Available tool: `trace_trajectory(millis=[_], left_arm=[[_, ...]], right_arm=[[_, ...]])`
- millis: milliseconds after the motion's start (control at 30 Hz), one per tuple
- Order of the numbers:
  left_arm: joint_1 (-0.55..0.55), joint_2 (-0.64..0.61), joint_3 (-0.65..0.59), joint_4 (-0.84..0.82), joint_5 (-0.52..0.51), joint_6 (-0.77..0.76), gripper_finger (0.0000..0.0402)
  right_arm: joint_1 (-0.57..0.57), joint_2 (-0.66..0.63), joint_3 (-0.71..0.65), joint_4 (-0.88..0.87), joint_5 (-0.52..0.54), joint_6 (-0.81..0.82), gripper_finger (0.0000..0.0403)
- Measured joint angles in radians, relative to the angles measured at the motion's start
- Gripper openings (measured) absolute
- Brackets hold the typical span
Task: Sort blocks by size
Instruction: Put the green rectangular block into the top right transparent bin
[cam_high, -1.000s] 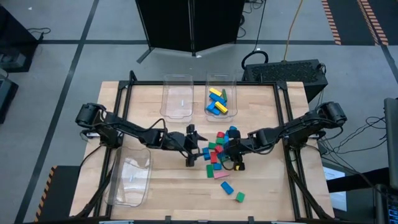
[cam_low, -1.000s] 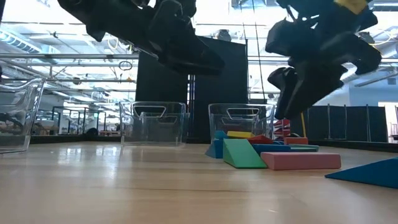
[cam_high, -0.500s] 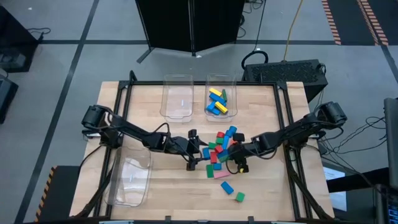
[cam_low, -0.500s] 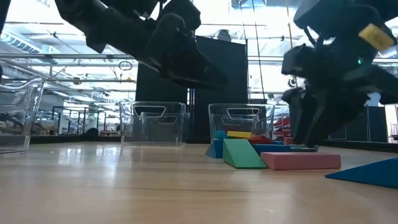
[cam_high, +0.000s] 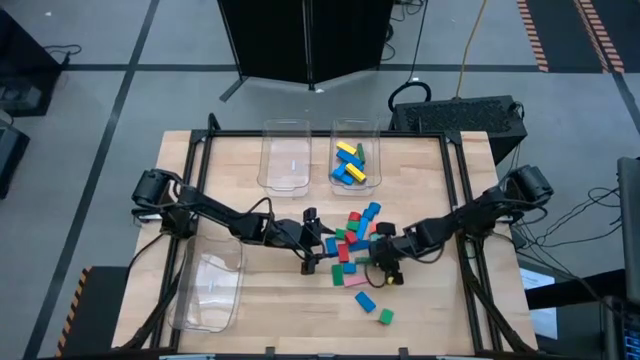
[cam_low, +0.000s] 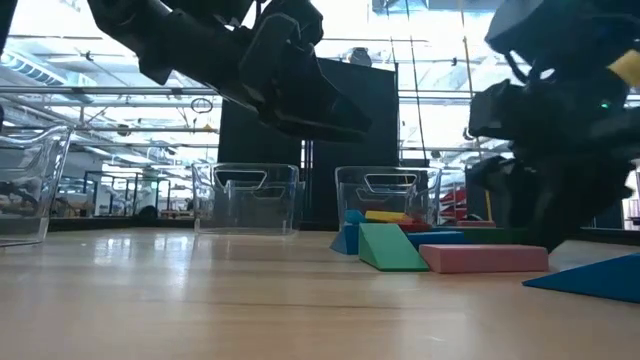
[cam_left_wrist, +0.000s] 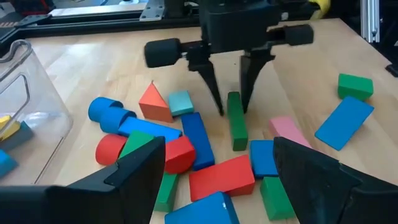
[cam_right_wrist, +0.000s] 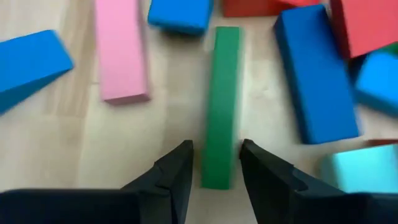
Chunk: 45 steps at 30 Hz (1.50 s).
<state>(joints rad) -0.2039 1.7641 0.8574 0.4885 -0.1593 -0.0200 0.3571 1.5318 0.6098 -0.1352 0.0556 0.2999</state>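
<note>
While my left gripper (cam_high: 310, 240) hovers wide beside the pile, my right gripper (cam_left_wrist: 231, 102) straddles the long green block (cam_right_wrist: 221, 106) flat on the bench (cam_high: 260, 300), jaws unclosed; closing off-centre could skew it into the blue block (cam_right_wrist: 314, 78) alongside.

I work in a robotics lab: my pale wooden table (cam_high: 250, 290) sits in a black metal frame (cam_high: 200, 150) on grey taped floor (cam_high: 100, 60), workbenches behind.
</note>
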Motion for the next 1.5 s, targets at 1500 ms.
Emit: trace_trajectory(millis=[1500], left_arm=[[-0.053,0.0,0.0,-0.008,-0.061,-0.054,0.0297]], right_arm=[[-0.104,-0.127,0.034,0.071,0.16,-0.124,0.0046]])
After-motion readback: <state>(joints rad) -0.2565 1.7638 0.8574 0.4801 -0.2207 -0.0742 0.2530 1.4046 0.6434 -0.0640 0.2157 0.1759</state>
